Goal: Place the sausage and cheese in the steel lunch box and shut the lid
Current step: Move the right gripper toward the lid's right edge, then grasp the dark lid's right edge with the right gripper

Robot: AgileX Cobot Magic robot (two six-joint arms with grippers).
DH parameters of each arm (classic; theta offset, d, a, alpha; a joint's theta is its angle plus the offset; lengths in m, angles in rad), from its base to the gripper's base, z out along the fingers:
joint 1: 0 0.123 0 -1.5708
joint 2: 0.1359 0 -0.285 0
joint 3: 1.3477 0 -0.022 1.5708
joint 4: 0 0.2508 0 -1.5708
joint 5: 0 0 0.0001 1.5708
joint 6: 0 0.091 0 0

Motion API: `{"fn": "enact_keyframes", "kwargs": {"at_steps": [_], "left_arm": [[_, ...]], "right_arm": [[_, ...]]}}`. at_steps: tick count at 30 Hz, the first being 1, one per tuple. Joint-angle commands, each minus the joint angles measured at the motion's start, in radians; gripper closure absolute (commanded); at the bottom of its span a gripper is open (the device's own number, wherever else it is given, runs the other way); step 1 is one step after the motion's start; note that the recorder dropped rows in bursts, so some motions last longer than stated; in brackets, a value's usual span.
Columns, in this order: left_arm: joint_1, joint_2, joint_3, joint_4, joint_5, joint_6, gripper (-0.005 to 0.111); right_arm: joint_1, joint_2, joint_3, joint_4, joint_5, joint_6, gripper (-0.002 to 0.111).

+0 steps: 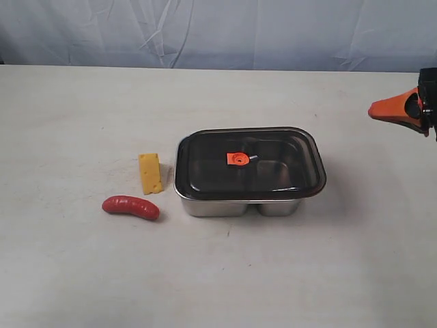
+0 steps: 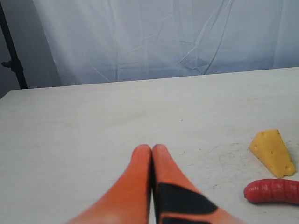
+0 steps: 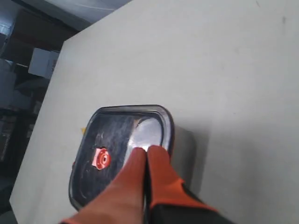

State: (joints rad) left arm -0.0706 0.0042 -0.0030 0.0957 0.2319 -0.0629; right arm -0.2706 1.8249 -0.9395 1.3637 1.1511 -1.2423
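The steel lunch box (image 1: 235, 205) stands mid-table with the dark translucent lid (image 1: 273, 171) resting on top, its orange valve (image 1: 237, 159) at centre. Left of the box stands the yellow cheese (image 1: 151, 173) wedge, and the red sausage (image 1: 130, 206) lies in front of it. The left wrist view shows the cheese (image 2: 272, 153) and sausage (image 2: 272, 191) beside my left gripper (image 2: 152, 149), which is shut and empty. My right gripper (image 1: 374, 109) hangs shut at the right edge, apart from the box. In its wrist view the right gripper (image 3: 147, 150) points toward the lid (image 3: 112, 140).
A pale wrinkled cloth backdrop (image 1: 218, 31) runs behind the table's far edge. The bare tabletop (image 1: 218, 273) spreads around the box. A dark stand (image 2: 11, 56) shows beyond the table in the left wrist view.
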Motion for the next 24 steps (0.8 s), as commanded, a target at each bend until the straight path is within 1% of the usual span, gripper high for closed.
{"fn": "enact_keyframes", "kwargs": {"at_steps": [1, 2, 3, 4, 6, 8, 9, 10, 11, 12, 16, 21, 24], "left_arm": [[-0.004, -0.004, 0.003, 0.003, 0.007, -0.004, 0.107], [-0.004, -0.004, 0.003, 0.003, 0.007, -0.004, 0.107], [-0.004, -0.004, 0.003, 0.003, 0.007, -0.004, 0.107], [-0.004, -0.004, 0.003, 0.003, 0.007, -0.004, 0.107], [-0.004, -0.004, 0.003, 0.003, 0.007, -0.004, 0.107], [-0.004, -0.004, 0.003, 0.003, 0.007, -0.004, 0.107], [-0.004, -0.004, 0.003, 0.003, 0.007, -0.004, 0.107], [-0.004, -0.004, 0.003, 0.003, 0.007, -0.004, 0.107], [-0.004, -0.004, 0.003, 0.003, 0.007, -0.004, 0.107], [-0.004, -0.004, 0.003, 0.003, 0.007, -0.004, 0.107], [-0.004, -0.004, 0.003, 0.003, 0.007, -0.004, 0.107], [-0.004, -0.004, 0.003, 0.003, 0.007, -0.004, 0.107], [-0.004, -0.004, 0.003, 0.003, 0.007, -0.004, 0.107]], "right_arm": [[0.026, 0.046, -0.003, -0.002, -0.057, 0.120, 0.109], [0.035, 0.057, -0.003, -0.006, -0.057, 0.159, 0.108], [0.045, 0.071, -0.003, -0.021, -0.057, 0.167, 0.103], [0.057, 0.084, -0.003, -0.043, -0.057, 0.167, 0.096], [0.089, 0.105, -0.003, -0.054, -0.071, 0.168, 0.077], [0.120, 0.116, -0.006, -0.044, -0.072, 0.168, 0.048], [0.134, 0.121, -0.011, -0.044, -0.074, 0.163, 0.036], [0.151, 0.123, -0.021, -0.044, -0.078, 0.161, 0.026], [0.169, 0.123, -0.030, -0.057, -0.083, 0.161, 0.020], [0.184, 0.123, -0.037, -0.072, -0.087, 0.161, 0.019], [0.243, 0.123, -0.067, -0.141, -0.114, 0.156, 0.023], [0.290, 0.123, -0.069, -0.210, -0.187, 0.157, 0.025], [0.315, 0.123, -0.069, -0.206, -0.175, 0.157, 0.025]]}}
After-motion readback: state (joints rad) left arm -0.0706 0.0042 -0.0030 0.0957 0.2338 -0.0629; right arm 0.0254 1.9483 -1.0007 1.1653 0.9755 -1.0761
